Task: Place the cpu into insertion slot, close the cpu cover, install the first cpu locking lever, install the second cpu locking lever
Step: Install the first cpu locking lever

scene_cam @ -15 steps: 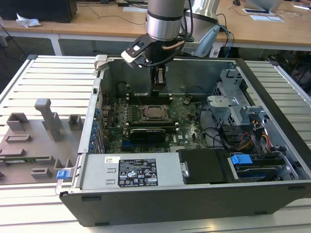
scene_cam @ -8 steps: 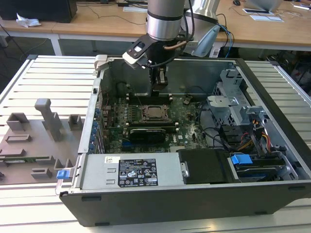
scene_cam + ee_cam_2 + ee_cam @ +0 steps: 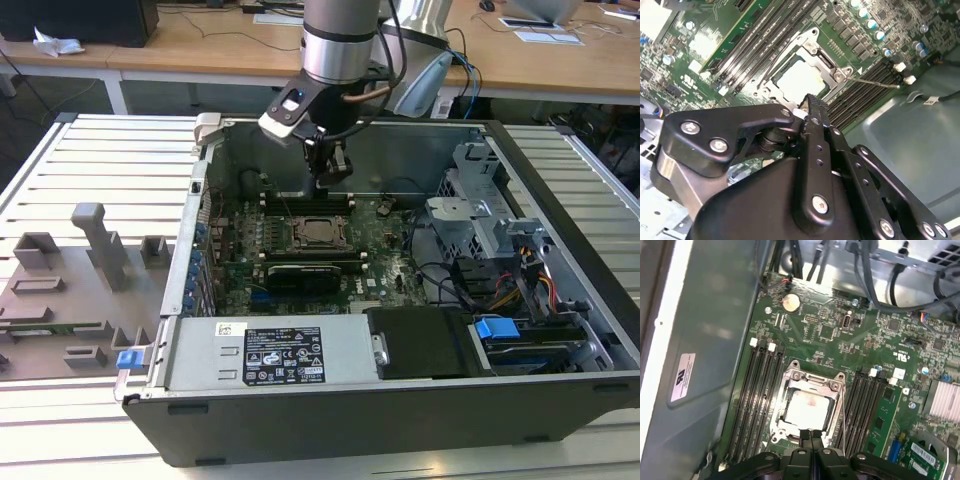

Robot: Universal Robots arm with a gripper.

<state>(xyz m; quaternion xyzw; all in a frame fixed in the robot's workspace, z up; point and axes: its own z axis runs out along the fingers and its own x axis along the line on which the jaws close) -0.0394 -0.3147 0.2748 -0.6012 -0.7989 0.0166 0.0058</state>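
The cpu (image 3: 807, 409) (image 3: 799, 80), a pale silvery square, lies in the insertion slot (image 3: 318, 232) on the green motherboard. The cpu cover (image 3: 812, 380) (image 3: 812, 42), a silvery frame, lies flat around the chip. A thin metal locking lever (image 3: 872, 82) sticks out from one corner of the socket over the memory slots. Another lever (image 3: 842, 412) runs along one side of the socket. My gripper (image 3: 330, 180) (image 3: 809, 98) (image 3: 811, 434) hangs just above the socket's edge, shut with nothing between its fingers.
Long black memory slots (image 3: 757, 390) flank the socket on both sides. The open computer case (image 3: 560, 260) has high walls, a power supply (image 3: 270, 355) at the front and a drive cage (image 3: 480, 200) with cables at the exterior view's right. Grey fixtures (image 3: 100, 240) stand on the table at its left.
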